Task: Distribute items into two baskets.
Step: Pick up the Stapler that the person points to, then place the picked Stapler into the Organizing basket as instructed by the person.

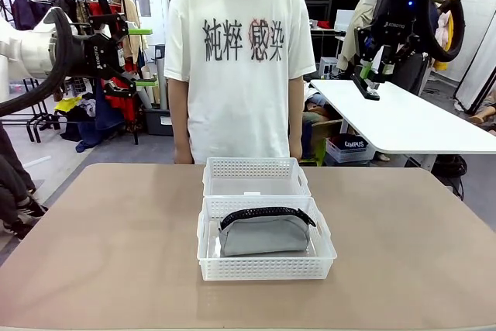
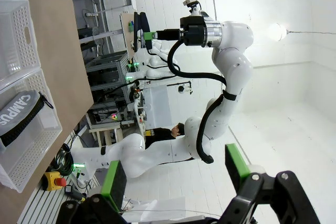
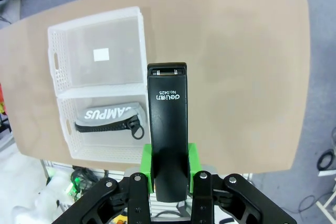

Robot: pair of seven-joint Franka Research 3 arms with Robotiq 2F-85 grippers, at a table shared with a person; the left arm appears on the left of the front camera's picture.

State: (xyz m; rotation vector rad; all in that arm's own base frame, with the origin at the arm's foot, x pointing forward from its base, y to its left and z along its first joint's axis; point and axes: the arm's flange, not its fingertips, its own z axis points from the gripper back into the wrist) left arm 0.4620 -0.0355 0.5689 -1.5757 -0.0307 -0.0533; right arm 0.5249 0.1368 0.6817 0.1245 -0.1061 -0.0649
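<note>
The grey pencil pouch (image 1: 263,234) with its black zipper lies in the near basket (image 1: 263,267) at the table's middle. Touching it behind is the far basket (image 1: 256,168), with nothing in it but a white sticker on its base. My right gripper (image 1: 370,75) hangs high at the back right, shut on the black stapler (image 1: 366,87). From the right wrist, the stapler (image 3: 168,129) stands between the green pads, above the table beside the pouch (image 3: 107,116) and the stickered basket (image 3: 123,45). My left gripper (image 1: 141,56) is raised at the far left, open, its fingers (image 2: 114,184) holding nothing.
A person in a white printed T-shirt (image 1: 240,67) stands at the far edge behind the baskets, arms down. The brown table (image 1: 101,246) has free room on both sides of the baskets. A white table (image 1: 403,118) and clothes racks stand in the background.
</note>
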